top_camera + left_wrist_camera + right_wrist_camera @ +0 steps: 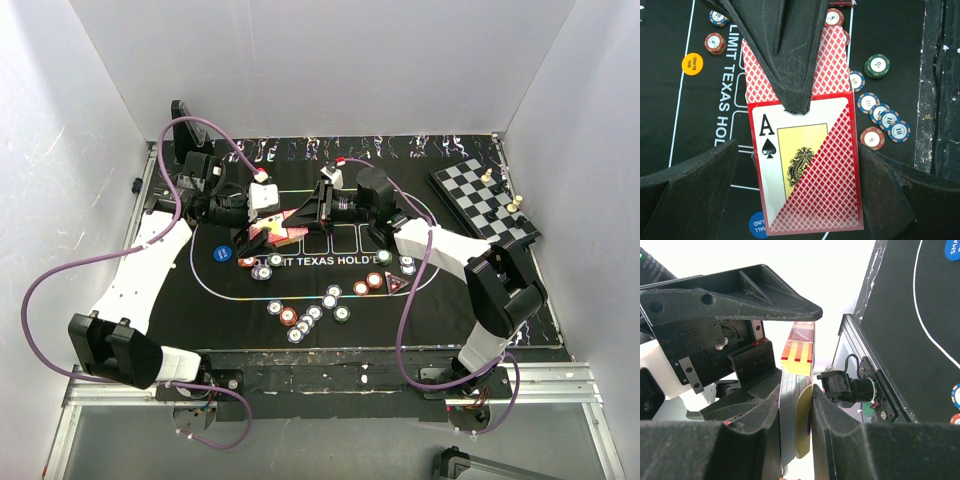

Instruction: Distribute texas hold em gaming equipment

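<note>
As the right hand pinches the cards, left hand flanks them.

One chessboard, one triangular marker, one yellow button, one blue button, one card stack — about sixteen chips.

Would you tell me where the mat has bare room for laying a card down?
Bare: the mat near-left, bordered by the blue button, the middle chip cluster and the near edge. Crowded: mid-mat, around the playing cards held by the right gripper, and by the triangular marker.
</note>
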`<state>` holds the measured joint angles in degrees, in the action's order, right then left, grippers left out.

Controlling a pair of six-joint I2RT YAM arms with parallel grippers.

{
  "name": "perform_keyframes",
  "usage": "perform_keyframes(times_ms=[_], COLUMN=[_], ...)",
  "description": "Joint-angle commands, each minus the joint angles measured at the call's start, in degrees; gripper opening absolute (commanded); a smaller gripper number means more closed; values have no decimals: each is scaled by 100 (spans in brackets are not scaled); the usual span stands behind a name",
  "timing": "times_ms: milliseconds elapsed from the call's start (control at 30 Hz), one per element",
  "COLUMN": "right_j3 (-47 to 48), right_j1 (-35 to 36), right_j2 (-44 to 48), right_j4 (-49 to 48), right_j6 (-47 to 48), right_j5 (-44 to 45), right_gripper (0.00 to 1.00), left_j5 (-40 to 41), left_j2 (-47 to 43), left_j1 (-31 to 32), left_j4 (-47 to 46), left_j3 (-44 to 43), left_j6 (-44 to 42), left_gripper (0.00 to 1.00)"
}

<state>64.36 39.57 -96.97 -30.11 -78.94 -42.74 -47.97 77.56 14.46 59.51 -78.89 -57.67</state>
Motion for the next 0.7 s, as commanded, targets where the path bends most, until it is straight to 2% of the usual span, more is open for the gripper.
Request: perform_keyframes(times_ms=[0,133,267,333,467,500,567,667], right_j3=[288,226,209,191,165,156,130,129], right_j1=[59,59,68,77,95,95,86,86], right_j2=[82,117,99,82,29,20,20,99], right_j4=[-285,-259,-232,-250,-259,-267,-259,-14], right_j6=[-60,-52,-34,-43,-34,-34,-8,211], right_j5=[-24,38,82,73,73,73,55,29], right_gripper=[1,1,1,1,2,4,13,28], left_j5=[-108,-11,103,103,16,15,-11,-20], left_j2=[-48,92,58,66,31,-4,-56,-127], left_j1=[57,57,66,66,66,66,66,66], left_j4=[69,438,448,457,396,308,246,246], left_j3=[23,-153,-118,-144,-241,-241,-223,-118], left_j6=[-262,-464,-579,-579,-544,-465,-438,-377], left_gripper=[96,96,85,75,45,38,30,25])
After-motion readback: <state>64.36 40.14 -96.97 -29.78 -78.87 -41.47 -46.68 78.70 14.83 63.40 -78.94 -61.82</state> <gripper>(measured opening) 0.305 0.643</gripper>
